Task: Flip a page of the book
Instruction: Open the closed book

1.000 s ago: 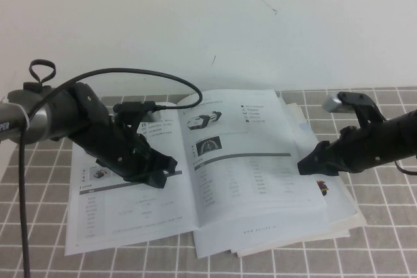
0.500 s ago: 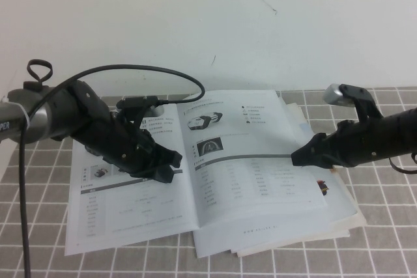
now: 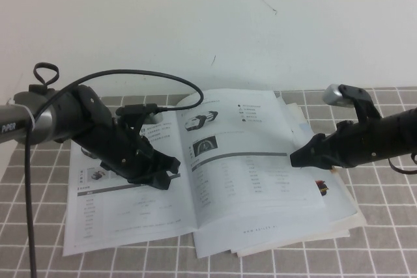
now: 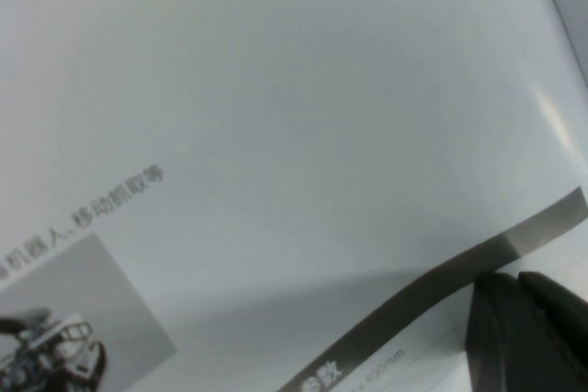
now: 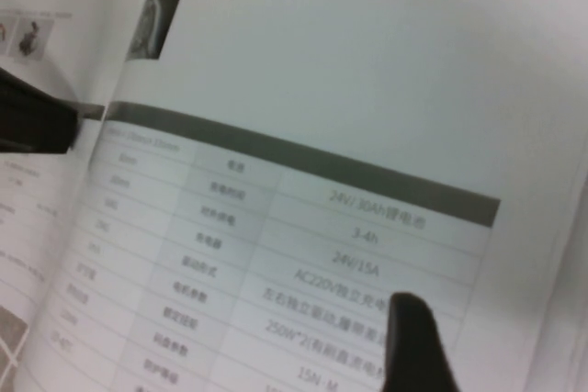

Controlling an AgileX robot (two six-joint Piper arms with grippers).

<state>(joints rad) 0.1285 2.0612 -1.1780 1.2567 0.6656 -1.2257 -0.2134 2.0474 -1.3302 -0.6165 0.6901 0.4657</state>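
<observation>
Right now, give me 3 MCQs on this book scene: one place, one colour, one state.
1. Where is the right tool?
A. at the right-hand page's outer edge
B. on the left page
C. off the table

2. Colour of the bar across the page?
A. red
B. dark grey
C. yellow

3. The book is:
A. shut
B. standing upright
C. lying open

Key: 1 A, its tip meets that edge, while the left tool sits over the left page; 2 B, bar reads dark grey; 3 C, both pages face up.
</observation>
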